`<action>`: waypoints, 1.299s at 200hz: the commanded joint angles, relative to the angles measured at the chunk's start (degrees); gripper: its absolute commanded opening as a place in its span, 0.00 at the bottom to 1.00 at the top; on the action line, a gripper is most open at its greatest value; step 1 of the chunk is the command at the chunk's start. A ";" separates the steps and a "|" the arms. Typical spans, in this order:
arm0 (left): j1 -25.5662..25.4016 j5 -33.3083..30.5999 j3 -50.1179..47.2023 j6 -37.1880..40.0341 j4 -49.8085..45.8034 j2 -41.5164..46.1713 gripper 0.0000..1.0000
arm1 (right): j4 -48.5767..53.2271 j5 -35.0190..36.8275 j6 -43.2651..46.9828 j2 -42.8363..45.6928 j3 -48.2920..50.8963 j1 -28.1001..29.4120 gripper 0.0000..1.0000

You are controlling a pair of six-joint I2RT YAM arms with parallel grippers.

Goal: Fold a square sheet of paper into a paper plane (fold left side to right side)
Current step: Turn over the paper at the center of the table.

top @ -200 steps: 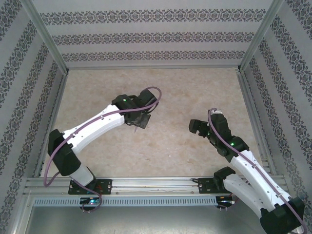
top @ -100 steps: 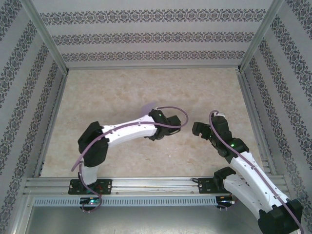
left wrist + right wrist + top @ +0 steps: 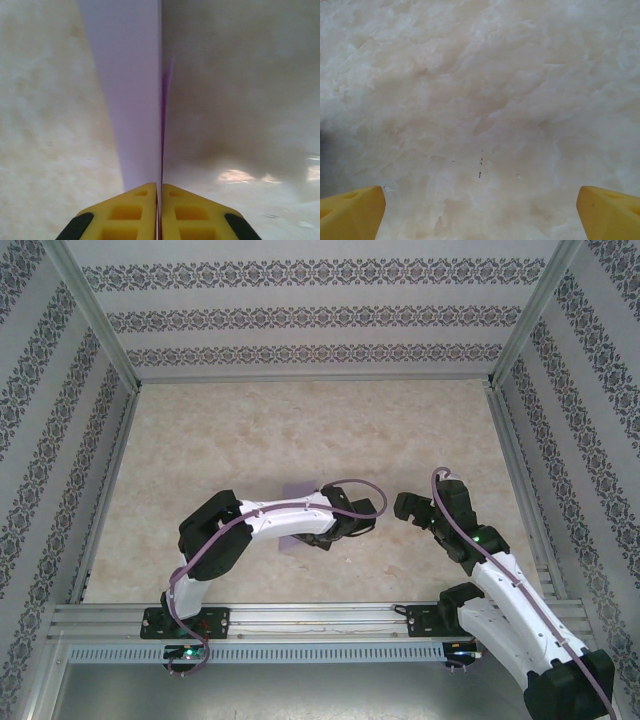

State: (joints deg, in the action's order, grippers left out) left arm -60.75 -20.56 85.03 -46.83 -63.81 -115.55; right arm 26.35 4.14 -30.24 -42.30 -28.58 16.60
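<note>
The square sheet of paper is lavender and runs straight ahead from my left gripper, its edge caught between the two yellow fingers, which stand pressed together. From above, bits of the sheet peek out on both sides of the left forearm, near the table's middle front. The left gripper sits low over it, under the looped cable. My right gripper hovers a little to the right of the sheet, apart from it. Its yellow fingertips stand wide apart over bare table, nothing between them.
The beige marbled table is boxed in by patterned walls with metal posts. An aluminium rail runs along the near edge between the arm bases. Small dark specks mark the surface under the right gripper.
The left arm has swung nearer the front, bringing the paper with it and lowering it toward the table. The right arm has hardly moved.
</note>
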 commanded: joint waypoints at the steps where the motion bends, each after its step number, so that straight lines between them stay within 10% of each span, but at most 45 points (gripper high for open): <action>1: -0.20 7.47 -0.94 -0.55 7.88 1.89 0.12 | -1.71 -2.96 -0.71 -0.65 0.89 -0.65 0.98; 108: 2.44 17.81 -4.96 1.02 18.80 4.91 0.32 | -4.61 -9.25 -0.86 -3.99 1.55 -2.24 0.98; 180: 4.47 26.04 -11.34 2.56 31.44 12.53 0.68 | -5.80 -15.99 -1.30 -5.82 1.15 -3.78 0.98; 260: 13.43 34.68 -24.19 5.83 48.90 26.77 0.72 | -9.44 -27.08 -4.21 -8.54 -1.01 -3.73 0.98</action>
State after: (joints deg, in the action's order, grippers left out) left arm -50.59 11.29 64.71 -43.90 -23.44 -94.41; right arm 19.70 -17.06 -32.23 -49.76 -27.62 13.23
